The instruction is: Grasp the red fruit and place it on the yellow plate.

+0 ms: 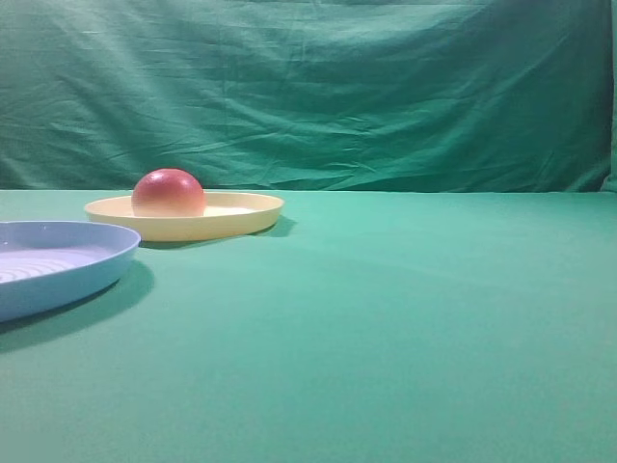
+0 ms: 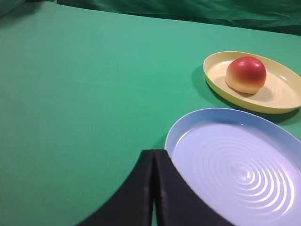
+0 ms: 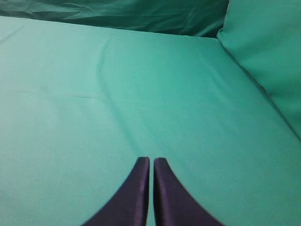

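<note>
The red fruit [image 1: 168,193] [image 2: 245,74] rests on the yellow plate [image 1: 236,214] [image 2: 282,94], toward the plate's left side in the exterior high view. My left gripper [image 2: 154,151] is shut with nothing in it, its dark fingers pressed together beside the near rim of the light blue plate, well short of the fruit. Over bare green cloth my right gripper [image 3: 151,160] is shut too, holding nothing. Neither gripper shows in the exterior high view.
A light blue plate [image 1: 96,270] [image 2: 188,127] with concentric ridges lies in front of the yellow plate, at the left. Green cloth covers the table and hangs as a backdrop [image 1: 386,87]. A raised fold of cloth [image 3: 268,52] stands at the far right.
</note>
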`<state>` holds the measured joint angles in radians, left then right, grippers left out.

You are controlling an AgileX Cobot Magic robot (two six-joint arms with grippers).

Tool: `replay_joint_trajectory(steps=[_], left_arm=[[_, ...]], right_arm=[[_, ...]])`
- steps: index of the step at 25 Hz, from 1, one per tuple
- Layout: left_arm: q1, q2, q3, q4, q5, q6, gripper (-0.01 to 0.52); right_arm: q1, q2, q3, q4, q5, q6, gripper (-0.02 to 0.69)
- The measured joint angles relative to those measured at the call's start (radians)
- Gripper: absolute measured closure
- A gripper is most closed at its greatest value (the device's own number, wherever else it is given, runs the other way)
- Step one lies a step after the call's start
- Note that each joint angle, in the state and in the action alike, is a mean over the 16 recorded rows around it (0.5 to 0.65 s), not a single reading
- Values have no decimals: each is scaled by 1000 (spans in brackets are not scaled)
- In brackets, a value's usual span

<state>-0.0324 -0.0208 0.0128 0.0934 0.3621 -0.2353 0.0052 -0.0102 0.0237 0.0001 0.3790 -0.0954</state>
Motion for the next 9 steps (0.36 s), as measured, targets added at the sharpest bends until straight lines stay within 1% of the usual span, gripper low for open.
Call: replay_joint_trajectory(steps=[9], left_arm=[[0, 0, 0, 0, 0, 0, 514]], right_arm=[[0, 0, 0, 0, 0, 1, 665]])
